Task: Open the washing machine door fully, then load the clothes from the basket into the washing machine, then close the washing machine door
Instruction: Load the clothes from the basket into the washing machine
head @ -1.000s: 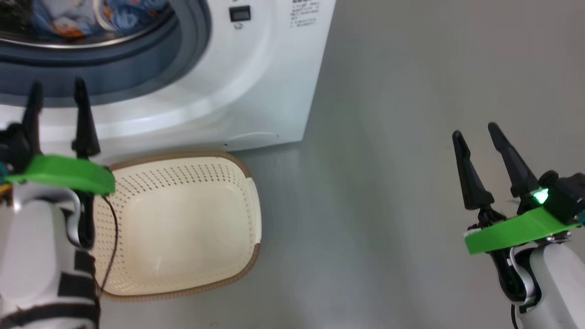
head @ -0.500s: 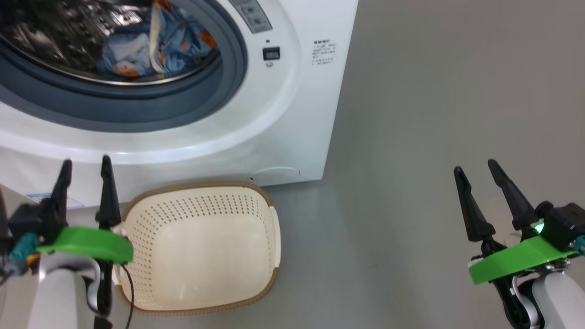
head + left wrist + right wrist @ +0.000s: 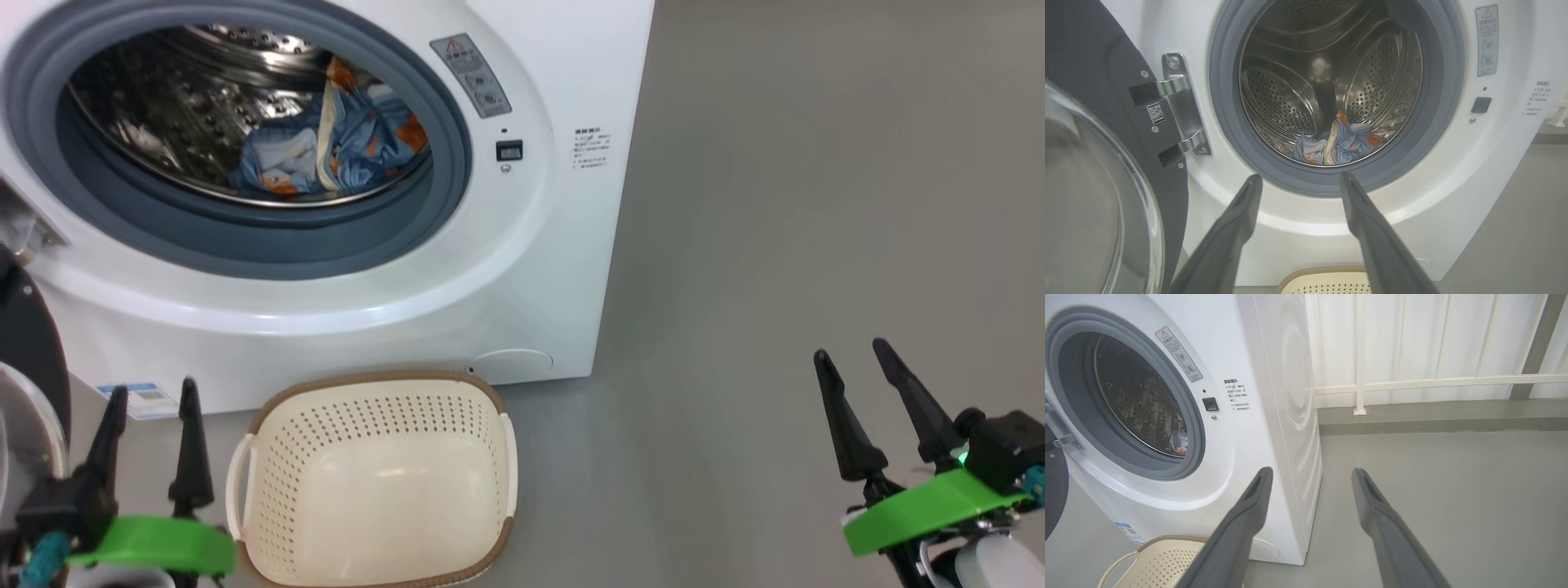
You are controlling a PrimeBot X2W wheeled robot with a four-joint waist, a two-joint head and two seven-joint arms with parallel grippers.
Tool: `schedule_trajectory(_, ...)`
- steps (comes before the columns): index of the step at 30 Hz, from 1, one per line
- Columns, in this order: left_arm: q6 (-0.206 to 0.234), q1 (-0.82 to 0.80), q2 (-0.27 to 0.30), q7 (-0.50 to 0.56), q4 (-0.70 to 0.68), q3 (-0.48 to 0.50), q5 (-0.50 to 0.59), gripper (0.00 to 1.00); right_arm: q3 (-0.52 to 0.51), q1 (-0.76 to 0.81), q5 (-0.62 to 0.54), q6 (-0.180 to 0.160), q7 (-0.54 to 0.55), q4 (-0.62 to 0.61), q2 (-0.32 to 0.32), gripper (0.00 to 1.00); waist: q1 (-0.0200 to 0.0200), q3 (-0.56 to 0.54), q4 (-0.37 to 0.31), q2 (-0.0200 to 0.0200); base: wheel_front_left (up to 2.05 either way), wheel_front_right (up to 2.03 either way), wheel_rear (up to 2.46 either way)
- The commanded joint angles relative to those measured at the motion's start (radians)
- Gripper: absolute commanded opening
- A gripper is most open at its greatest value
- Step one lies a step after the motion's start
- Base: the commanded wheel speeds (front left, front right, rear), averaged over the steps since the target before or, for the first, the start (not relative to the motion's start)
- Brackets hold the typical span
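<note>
Black fingers of L pincer (image 3: 155, 385) are seen spread apart, released; R pincer (image 3: 849, 349) is likewise released, over grey floor (image 3: 775, 204). Just right of L pincer, basket (image 3: 367, 412) is set on floor, its far rim close to front of washing machine (image 3: 522, 269). Left of L pincer, washing machine door (image 3: 1090, 57) is swung open on steel hinge (image 3: 1182, 102), w/ glass bowl (image 3: 1086, 196) nearest the wrist cam. Ahead of & above L pincer, drum (image 3: 155, 106) is ringed by grey gasket (image 3: 269, 245). Furthest in, clothes (image 3: 326, 155) are heaped at drum bottom, well apart from both pincers.
</note>
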Motion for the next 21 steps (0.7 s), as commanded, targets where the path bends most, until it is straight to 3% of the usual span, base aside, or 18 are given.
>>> schedule_trajectory(1, -0.004, 0.015, 0.021, -0.006, -0.038, 0.033, 0.013, 1.00, 0.009, 0.018, -0.002, 0.004, -0.008, -0.022, -0.020, 1.00, 0.0000, -0.016, 0.004, 0.0000, 0.00, 0.00, 0.00)
schedule_trajectory(21, -0.006, 0.120, -0.003, -0.006, -0.079, 0.036, -0.012, 1.00, 0.007, 0.068, -0.005, 0.004, -0.008, -0.027, -0.021, 1.00, 0.0000, -0.059, 0.007, 0.0000, 0.00, 0.00, 0.00)
